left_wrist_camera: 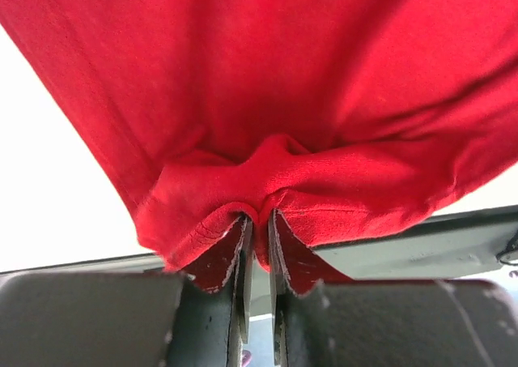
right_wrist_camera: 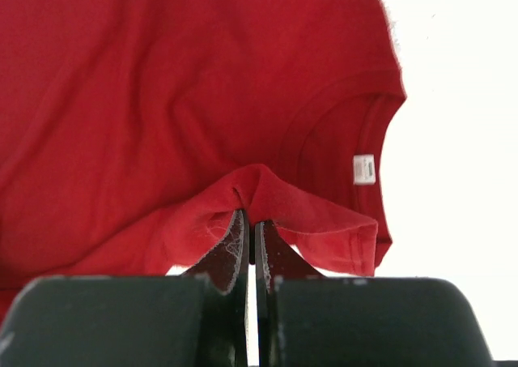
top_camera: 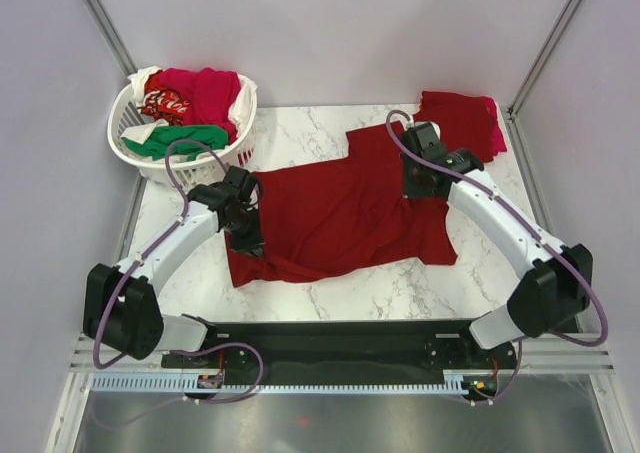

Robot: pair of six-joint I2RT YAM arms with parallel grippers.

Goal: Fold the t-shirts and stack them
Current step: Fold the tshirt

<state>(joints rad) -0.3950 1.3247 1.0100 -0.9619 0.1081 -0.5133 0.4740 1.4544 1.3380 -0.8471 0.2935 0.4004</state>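
the dark red t-shirt lies long axis left to right between the jaws: left gripper pinches its hem, right gripper pinches cloth beside the collar

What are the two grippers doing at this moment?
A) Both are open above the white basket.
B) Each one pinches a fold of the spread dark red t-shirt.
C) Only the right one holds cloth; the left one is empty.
B: the left gripper and the right gripper are each closed on a bunched fold of the dark red t-shirt, as both wrist views show.
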